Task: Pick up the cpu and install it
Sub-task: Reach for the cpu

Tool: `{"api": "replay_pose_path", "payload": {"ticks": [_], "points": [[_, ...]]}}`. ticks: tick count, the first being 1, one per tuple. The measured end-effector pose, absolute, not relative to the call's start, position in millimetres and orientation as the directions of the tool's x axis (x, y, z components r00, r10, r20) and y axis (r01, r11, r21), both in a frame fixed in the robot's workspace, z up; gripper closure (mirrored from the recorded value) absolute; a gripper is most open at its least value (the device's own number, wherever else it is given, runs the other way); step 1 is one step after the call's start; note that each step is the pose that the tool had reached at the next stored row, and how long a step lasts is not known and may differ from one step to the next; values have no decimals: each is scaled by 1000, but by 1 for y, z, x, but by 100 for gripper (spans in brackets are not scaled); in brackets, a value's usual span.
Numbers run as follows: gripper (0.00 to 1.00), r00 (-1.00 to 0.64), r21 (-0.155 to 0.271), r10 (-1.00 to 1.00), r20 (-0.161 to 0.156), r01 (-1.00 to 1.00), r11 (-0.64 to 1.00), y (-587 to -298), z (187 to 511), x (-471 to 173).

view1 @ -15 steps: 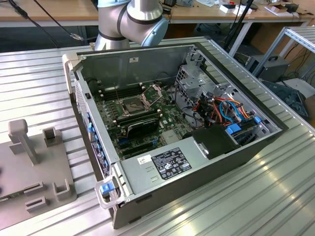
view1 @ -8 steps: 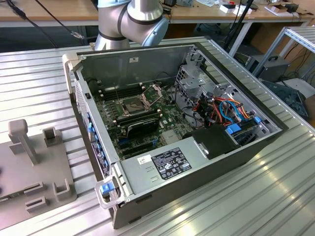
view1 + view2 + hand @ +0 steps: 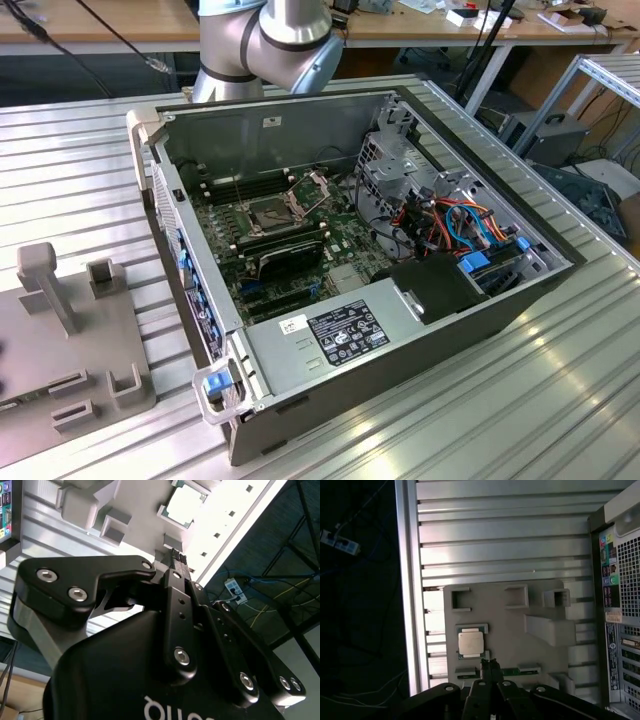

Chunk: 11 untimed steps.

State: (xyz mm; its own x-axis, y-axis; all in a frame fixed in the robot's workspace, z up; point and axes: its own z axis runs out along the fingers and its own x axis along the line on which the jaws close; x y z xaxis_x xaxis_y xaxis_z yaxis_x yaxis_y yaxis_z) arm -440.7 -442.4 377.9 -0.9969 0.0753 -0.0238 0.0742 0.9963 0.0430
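Your gripper [image 3: 490, 666] sits nearest the lens in both wrist views, its black fingers [image 3: 172, 587] drawn together to a narrow tip with nothing between them, so you're carrying nothing. Beneath that tip lies the grey fixture [image 3: 510, 625], a moulded block with raised pockets and slots, resting on the ribbed aluminium table [image 3: 495, 530]. The cpu [image 3: 471, 643] lies flat in a shallow square seat on the fixture, silver top up. It's on the side of the fixture farthest from the case [image 3: 620, 580] and close to the table edge. From your closed jaws the cpu is just ahead and a little off to one side, near but clearly apart, with no contact. In the second wrist view you see the cpu [image 3: 185, 502] beyond the gripper [image 3: 176, 560], again clear of the tip. In the exterior view the fixture [image 3: 90, 340] sits at the exterior view's left of the open case [image 3: 260, 130], and the arm [image 3: 265, 40] stands behind the case.
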Motion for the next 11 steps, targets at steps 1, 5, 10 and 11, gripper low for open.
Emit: {"api": "replay_pose_path", "payload": {"ticks": [1,5,10,11], "points": [[89,-997,43,75,-24,74,996,-444,377,-441],[89,-997,42,75,-24,74,996,-447,373,-441],[89,-997,42,75,-24,74,996,-449,364,-441],[89,-997,42,75,-24,74,996,-451,363,-441]]}}
